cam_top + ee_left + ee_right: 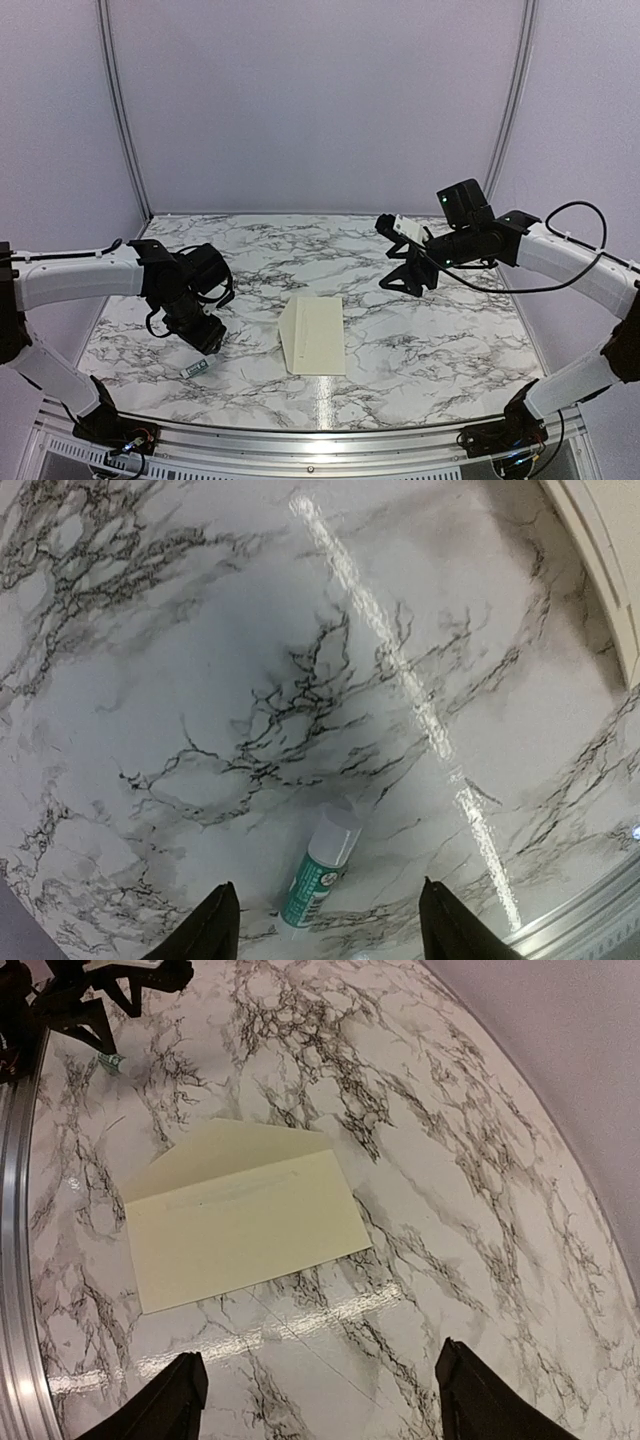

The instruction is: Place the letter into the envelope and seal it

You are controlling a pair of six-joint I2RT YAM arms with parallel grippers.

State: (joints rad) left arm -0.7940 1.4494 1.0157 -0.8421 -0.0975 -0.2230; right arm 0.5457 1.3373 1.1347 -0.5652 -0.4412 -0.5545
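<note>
- The envelope lies flat in the middle of the marble table. Its flap is folded open and points towards the left arm's side.
- We can't spot the letter anywhere as a separate sheet. No whiter paper shows on the table or in either claw, so our guess is that it's already tucked inside the envelope. We can't confirm that from here though.
- That would put us at the sealing step, and the glue tube looks like the thing in play.
- The left gripper hangs low right over the tube, near the front-left edge and well apart from the envelope. In its wrist view the fingers are spread with the tube lying between them, cap end pointing away. Neither finger touches it, so nothing's pinched yet.
- The right gripper is up in the air on the far right, looking down at the envelope. Its claw is spread wide with nothing in it.
- Next move as we read it:
  - The left claw needs to drop the last bit and close across the tube's body.
  - The tube lies slightly slanted between the fingers, so it could roll or twist if only one finger lands first.
  - After that it's glue along the flap, and the right arm would probably have to pin the envelope down.
</note>
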